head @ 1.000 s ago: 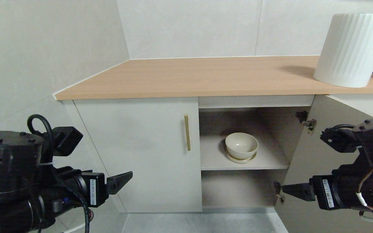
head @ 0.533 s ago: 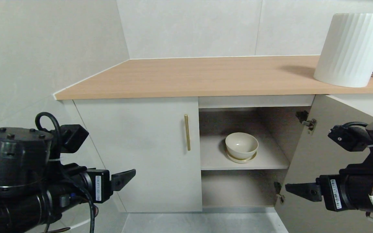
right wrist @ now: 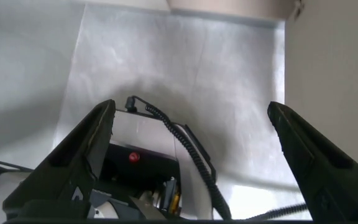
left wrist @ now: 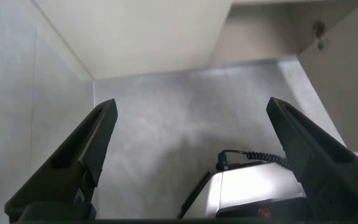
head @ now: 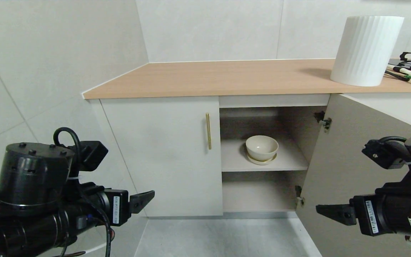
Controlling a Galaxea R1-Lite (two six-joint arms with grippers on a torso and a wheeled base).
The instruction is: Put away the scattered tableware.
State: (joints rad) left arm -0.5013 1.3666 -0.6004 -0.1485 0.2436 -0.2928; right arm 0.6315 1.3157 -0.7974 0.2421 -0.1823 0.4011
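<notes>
Left hand and right hand are hanging open, empty; drifting slightly outward, the right is backing away from the cabinet door at four o'clock.

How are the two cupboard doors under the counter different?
The left door is shut; the right door is swung wide open, so the shelf with the bowl shows. The left door shows its front with a gold handle; the right door shows its inside face with hinges. Both are plain pale panels.
</notes>
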